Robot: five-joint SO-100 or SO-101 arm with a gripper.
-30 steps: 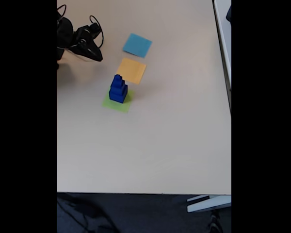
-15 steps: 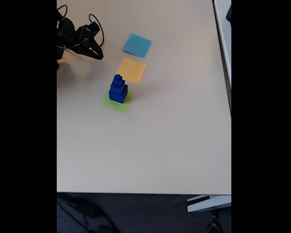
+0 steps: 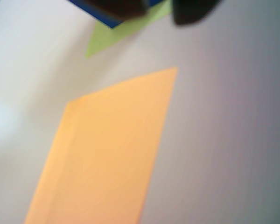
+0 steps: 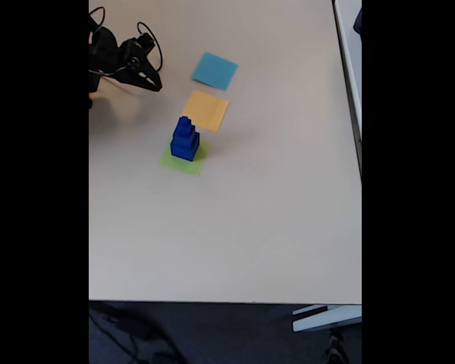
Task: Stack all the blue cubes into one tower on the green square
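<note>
In the fixed view, the big pale counter (image 4: 235,227) has the green square (image 4: 183,160) lying flat on it, and the three blue cubes (image 4: 185,139) stand on that square as one tower, biggest at the bottom and smallest on top. Just behind it lies an orange square (image 4: 206,111), and behind that a light blue square (image 4: 214,70). Far back on the left, well apart from the tower, the black pincer (image 4: 153,85) hangs above the counter holding nothing, and I cannot tell how wide it is.
</note>
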